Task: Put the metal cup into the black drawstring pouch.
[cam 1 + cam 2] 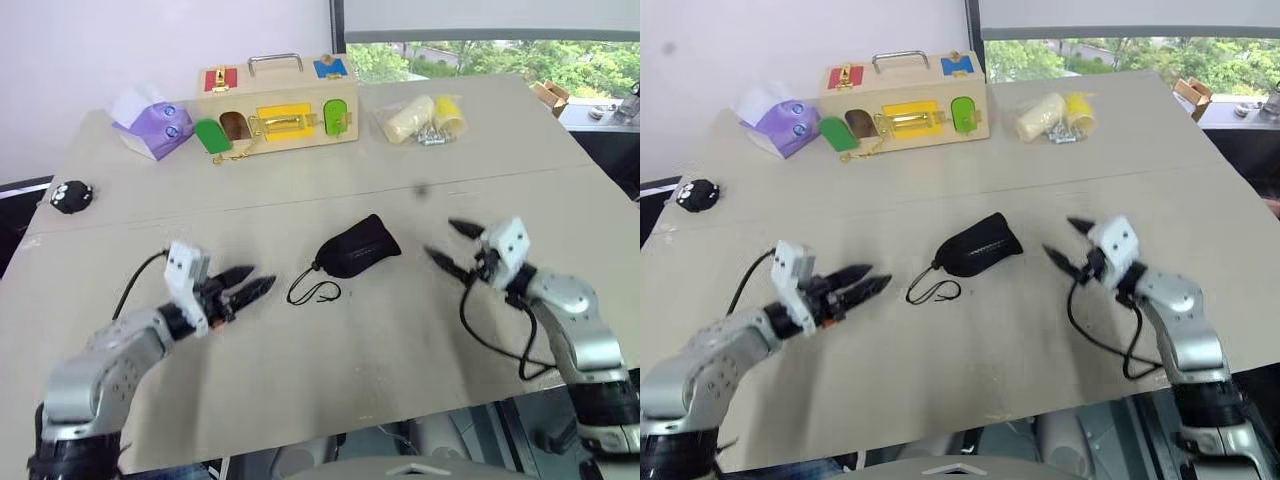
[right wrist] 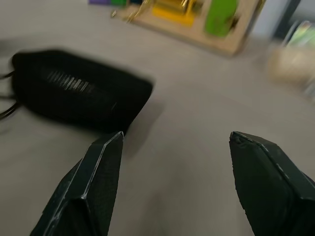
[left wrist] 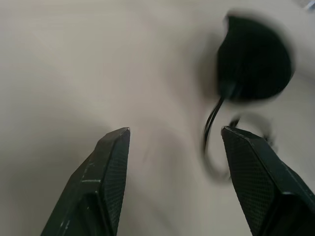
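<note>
Left gripper [image 1: 258, 282] and right gripper [image 1: 448, 245], both spread and empty-handed, flanking the black drawstring pouch [image 1: 358, 246], seemingly bulging.

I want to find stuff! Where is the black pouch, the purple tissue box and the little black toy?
Pouch [image 1: 360, 247]: left eye view, middle of the fabric body.
Tissue box [image 1: 157, 130]: left eye view, purple side.
Toy [image 1: 71, 196]: left eye view, middle of its round body.

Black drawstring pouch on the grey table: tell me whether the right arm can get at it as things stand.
Probably yes. The soft black fabric drawstring pouch lies in the open between both arms, and the right gripper is open, pointing towards it, with bare grey table between them.
</note>
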Tool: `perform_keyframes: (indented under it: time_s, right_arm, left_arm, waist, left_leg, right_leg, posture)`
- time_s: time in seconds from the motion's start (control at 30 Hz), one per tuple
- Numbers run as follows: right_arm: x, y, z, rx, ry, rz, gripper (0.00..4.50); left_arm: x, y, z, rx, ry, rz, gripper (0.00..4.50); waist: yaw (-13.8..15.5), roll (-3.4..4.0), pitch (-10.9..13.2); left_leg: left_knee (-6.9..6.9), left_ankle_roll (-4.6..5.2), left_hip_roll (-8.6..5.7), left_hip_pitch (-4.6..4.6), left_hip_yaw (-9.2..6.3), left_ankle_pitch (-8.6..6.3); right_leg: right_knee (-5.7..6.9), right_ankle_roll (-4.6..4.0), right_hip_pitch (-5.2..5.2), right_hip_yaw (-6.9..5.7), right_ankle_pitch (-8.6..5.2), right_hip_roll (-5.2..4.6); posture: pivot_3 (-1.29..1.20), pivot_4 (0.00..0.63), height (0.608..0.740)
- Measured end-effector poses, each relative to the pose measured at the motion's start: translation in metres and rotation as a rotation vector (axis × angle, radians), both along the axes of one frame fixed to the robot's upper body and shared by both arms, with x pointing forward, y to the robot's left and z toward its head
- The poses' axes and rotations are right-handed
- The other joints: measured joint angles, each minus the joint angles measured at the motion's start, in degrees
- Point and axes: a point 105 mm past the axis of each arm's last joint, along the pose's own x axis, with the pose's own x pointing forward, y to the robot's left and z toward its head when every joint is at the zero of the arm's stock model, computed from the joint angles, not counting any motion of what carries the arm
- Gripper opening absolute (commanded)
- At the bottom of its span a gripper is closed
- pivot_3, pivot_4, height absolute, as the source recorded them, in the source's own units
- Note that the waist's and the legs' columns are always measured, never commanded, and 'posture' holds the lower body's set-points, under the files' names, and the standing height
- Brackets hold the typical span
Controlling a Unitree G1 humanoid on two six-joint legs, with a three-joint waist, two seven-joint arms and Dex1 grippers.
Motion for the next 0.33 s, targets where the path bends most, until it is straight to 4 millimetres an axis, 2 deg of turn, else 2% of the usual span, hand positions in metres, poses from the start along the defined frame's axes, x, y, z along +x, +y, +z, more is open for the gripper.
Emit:
perform_keyframes:
  time_s: [0.1, 0.33]
  right_arm:
    - [-0.018, -0.015, -0.025, 0.01, 0.073, 0.046, 3.45]
    - [-0.028, -0.032, -0.031, 0.005, 0.081, 0.108, 3.45]
  left_arm:
    - [-0.013, 0.003, -0.015, 0.059, -0.034, -0.001, 3.03]
    - [-0.028, 0.003, -0.023, 0.081, -0.057, -0.003, 3.03]
  waist:
    - [0.1, 0.01, 0.0]
    - [0.0, 0.01, 0.0]
  left_leg:
    - [0.02, 0.26, 0.0, 0.06, 0.1, -0.15]
    - [0.05, 0.24, 0.42, 0.65, 0.14, -0.23]
  right_leg:
    - [-0.04, 0.0, 0.06, 0.08, 0.0, -0.03]
    - [-0.03, -0.31, 0.58, -0.3, -0.06, 0.07]
  posture:
    - [0.0, 0.15, 0.74]
    - [0.0, 0.15, 0.74]
